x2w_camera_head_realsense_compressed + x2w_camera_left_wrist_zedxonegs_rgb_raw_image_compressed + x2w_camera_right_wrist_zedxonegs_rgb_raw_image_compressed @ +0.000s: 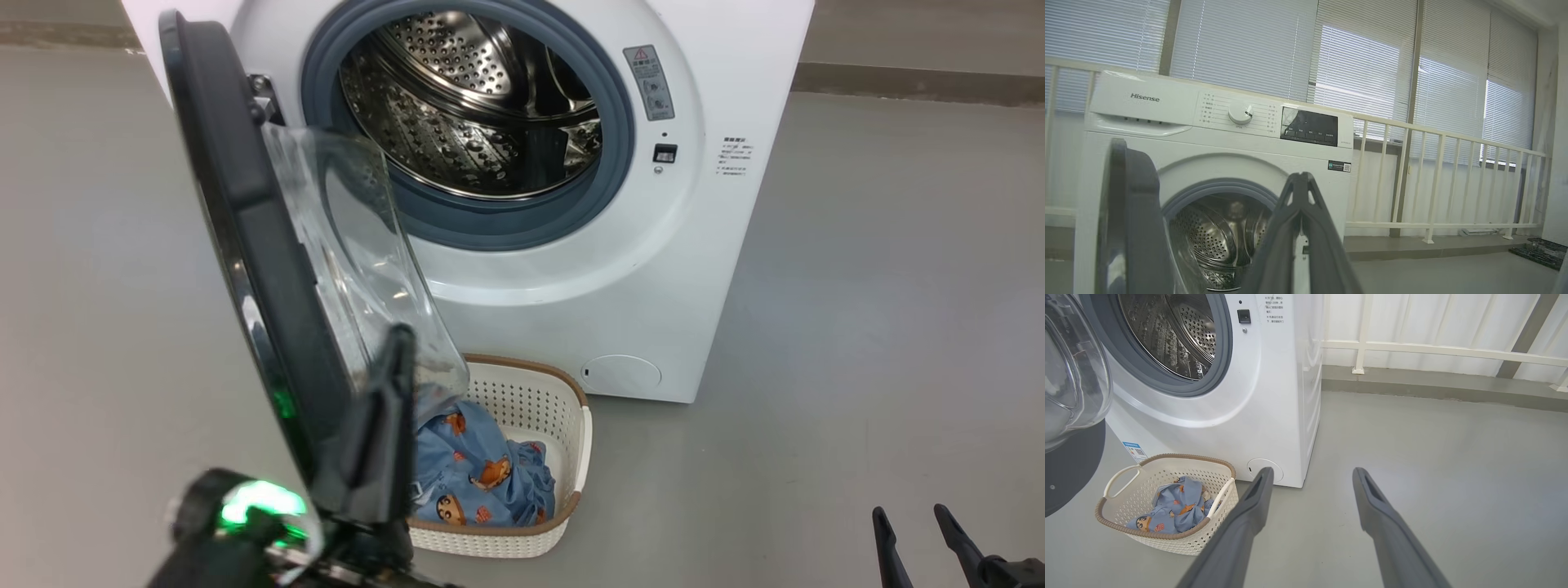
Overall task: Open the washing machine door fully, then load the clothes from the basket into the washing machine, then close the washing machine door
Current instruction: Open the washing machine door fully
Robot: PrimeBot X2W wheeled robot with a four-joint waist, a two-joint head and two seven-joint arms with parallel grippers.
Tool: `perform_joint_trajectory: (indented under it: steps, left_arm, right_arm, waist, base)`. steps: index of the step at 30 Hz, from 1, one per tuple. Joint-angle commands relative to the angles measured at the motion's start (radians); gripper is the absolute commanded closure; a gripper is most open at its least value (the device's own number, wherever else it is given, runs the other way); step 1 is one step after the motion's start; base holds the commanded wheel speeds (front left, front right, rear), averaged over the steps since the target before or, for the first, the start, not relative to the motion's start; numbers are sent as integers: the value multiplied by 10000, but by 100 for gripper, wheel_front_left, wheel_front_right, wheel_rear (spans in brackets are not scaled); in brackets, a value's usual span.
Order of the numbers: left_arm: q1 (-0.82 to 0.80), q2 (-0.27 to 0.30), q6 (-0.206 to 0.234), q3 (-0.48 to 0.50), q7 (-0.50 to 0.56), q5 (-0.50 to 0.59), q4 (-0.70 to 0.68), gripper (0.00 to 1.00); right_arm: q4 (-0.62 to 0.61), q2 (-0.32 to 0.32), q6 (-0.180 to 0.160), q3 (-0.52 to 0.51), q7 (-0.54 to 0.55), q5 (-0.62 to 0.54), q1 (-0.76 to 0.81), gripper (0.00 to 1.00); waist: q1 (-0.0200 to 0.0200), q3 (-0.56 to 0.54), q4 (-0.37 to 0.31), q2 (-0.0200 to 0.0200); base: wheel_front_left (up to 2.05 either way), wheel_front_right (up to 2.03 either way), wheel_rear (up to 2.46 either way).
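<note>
Opening looked about done: the washing machine door stood swung out, the drum bare, the clothes lying in the basket beneath. My left end effector was pinched closed on nothing beside the door; my right end effector was spread, empty.

Grey, smooth floor, as you see it from the head view. Directly on it stand the white washing machine and, just before its base toward the robot's left, the cream basket; beside the machine, a railing post rises from a raised kerb
</note>
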Motion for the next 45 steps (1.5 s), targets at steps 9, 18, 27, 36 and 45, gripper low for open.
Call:
perform_joint_trajectory:
  steps: [9,18,27,36,45]
  left_arm:
    - [-33,247,-87,-375,833,-1280,1527,100]
    - [341,275,3,-394,898,-1725,2911,100]
    - [282,288,389,-125,753,-1699,3512,100]
    - [125,270,777,203,542,-1684,3823,100]
    - [50,305,1013,395,418,-1653,3758,100]
  right_arm:
    - [-166,-155,14,200,-120,-172,-142,0]
    - [-173,-147,14,147,-120,-137,-83,0]
    - [-228,-138,14,79,-120,-137,-59,0]
    - [-210,-64,14,44,-120,-128,-54,0]
    - [-205,-9,14,20,-120,-119,-39,0]
  waist:
    - [0,-30,125,0]
    - [0,85,202,0]
    - [0,260,404,0]
    - [0,339,639,0]
    - [0,434,1121,0]
  base:
    - [0,0,0]
    - [0,0,0]
    - [0,0,0]
    - [0,0,0]
    - [0,0,0]
